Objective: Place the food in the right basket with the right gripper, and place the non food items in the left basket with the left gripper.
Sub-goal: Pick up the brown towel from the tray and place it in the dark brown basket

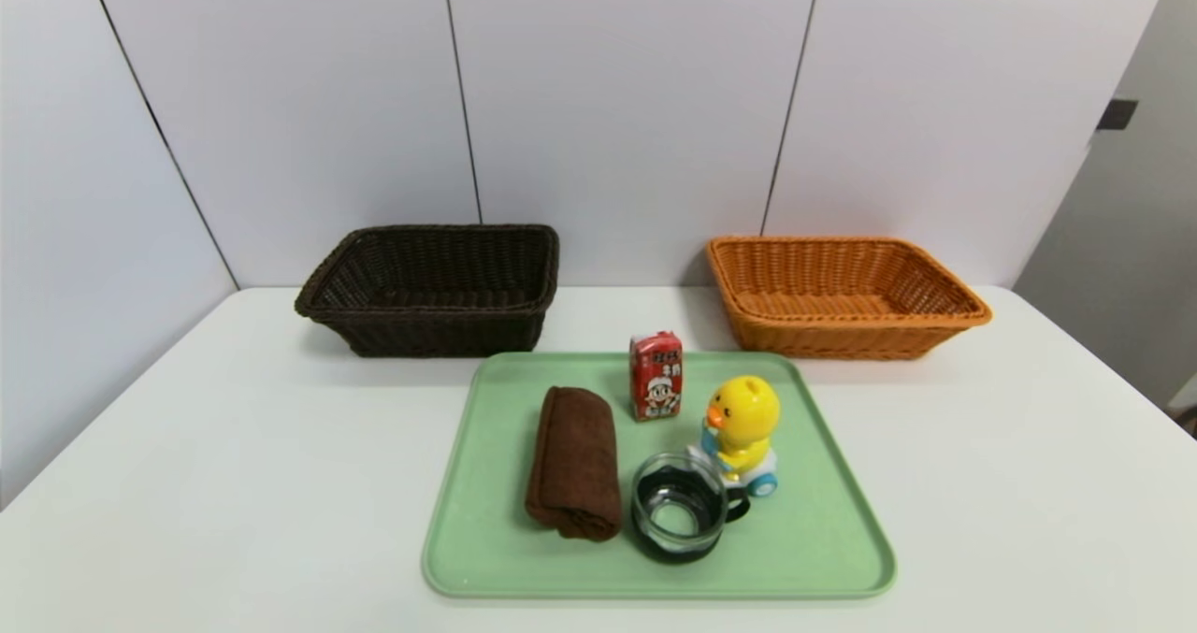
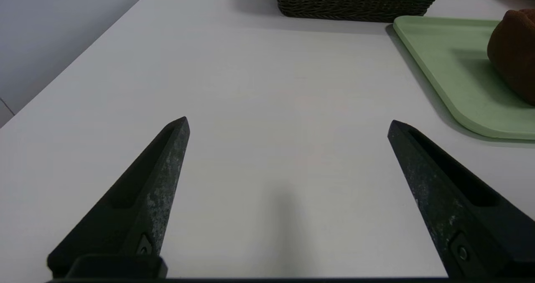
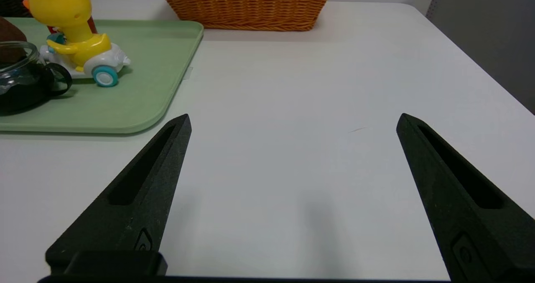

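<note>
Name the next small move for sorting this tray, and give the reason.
Probably reach the right hand, open over bare table, toward the red drink carton. It stands upright at the green tray's far edge, the only food, and the orange basket is empty.

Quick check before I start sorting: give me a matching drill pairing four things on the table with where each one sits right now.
Things:
1. red drink carton
2. rolled brown towel
3. glass cup
4. orange basket

Places:
A. front of the green tray, just ahead of the duck toy
B. on the white table, behind the tray to the right
C. left part of the tray, lying down
D. back edge of the tray, upright

Pairs: 1-D, 2-C, 3-A, 4-B
</note>
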Robot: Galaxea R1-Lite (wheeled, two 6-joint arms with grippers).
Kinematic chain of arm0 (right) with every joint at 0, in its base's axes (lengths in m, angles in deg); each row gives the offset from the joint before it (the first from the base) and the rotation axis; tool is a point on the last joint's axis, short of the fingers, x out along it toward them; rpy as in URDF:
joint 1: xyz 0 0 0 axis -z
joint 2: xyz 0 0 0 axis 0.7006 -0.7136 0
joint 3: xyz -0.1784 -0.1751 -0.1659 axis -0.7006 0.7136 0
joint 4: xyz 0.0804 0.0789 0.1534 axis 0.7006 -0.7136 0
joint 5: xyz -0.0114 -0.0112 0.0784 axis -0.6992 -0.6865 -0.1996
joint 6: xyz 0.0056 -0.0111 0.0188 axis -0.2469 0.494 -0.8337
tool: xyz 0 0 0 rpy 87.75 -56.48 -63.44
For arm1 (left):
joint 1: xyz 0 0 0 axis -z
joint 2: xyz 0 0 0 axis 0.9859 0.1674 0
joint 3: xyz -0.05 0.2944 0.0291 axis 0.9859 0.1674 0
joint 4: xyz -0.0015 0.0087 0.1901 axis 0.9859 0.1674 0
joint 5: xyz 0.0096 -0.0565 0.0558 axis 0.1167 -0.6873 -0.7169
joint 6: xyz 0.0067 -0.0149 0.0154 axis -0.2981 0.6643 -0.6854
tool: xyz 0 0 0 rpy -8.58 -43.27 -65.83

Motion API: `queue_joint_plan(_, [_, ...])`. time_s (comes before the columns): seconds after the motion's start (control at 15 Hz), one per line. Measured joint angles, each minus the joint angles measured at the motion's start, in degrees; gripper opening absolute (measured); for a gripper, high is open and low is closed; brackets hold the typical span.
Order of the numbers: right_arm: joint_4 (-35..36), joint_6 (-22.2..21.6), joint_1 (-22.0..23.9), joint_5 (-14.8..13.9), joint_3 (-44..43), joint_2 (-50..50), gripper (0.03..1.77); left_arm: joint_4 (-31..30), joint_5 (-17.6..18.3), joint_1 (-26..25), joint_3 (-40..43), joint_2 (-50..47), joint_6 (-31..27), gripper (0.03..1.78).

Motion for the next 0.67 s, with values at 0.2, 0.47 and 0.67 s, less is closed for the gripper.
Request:
queue_joint_plan(0.2, [0.0, -0.1, 0.0, 0.0, 0.0, 0.0, 1.7, 0.0, 0.0, 0.0, 0.0, 0.0, 0.0, 1.69])
queue_joint_plan(0.47, [0.1, 0.4, 0.0, 0.5, 0.1, 0.0, 1.7, 0.0, 0.0, 0.0, 0.0, 0.0, 0.0, 1.69])
queue_joint_plan(0.67, [0.1, -2.1, 0.0, -0.6, 0.1, 0.0, 1.7, 0.0, 0.0, 0.0, 0.0, 0.0, 0.0, 1.69])
